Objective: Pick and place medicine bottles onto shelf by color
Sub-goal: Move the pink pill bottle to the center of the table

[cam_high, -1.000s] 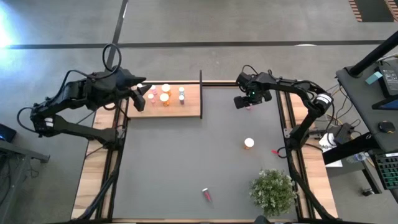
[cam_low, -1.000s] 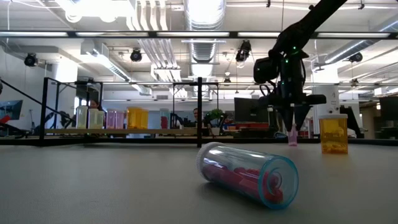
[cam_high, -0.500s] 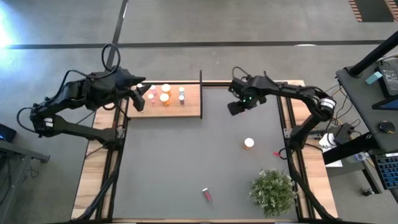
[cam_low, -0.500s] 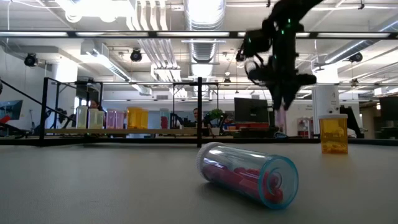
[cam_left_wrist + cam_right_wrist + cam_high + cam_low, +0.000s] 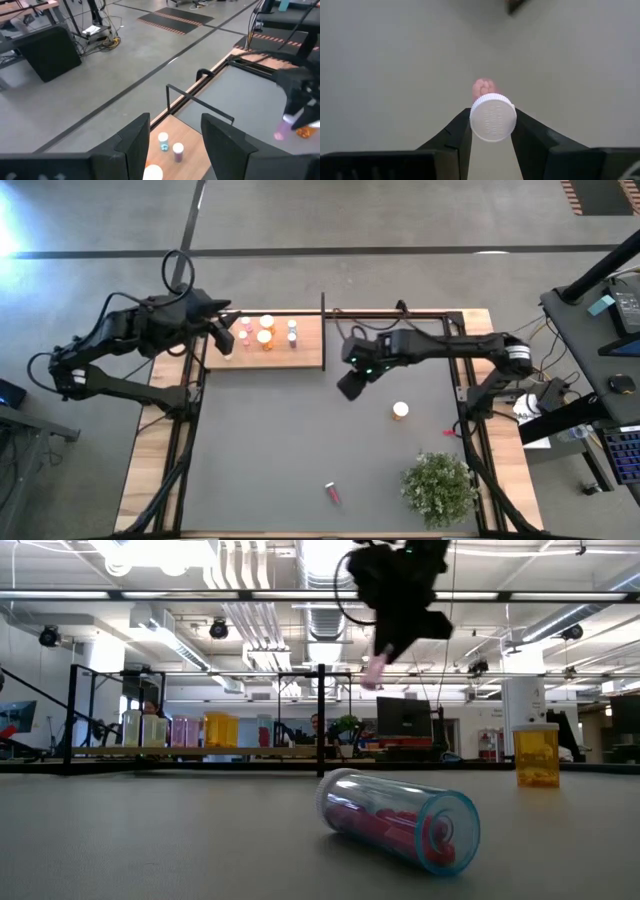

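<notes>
Since a second ago, the right gripper (image 5: 490,131) has swung from the table's far right toward the centre, lifted high, fingers clamped on a pink bottle (image 5: 374,668). Nearest lies a toppled red bottle (image 5: 400,819); farther off, the left gripper (image 5: 224,340) hovers with fingers apart at the shelf (image 5: 310,345).

A: What lies around the table?
B: Grey concrete floor (image 5: 330,215) crossed by a dark line, a desk (image 5: 600,330) at the right.
A: And overhead?
B: Silver ducts (image 5: 330,570) and bright ceiling lights (image 5: 150,552)
</notes>
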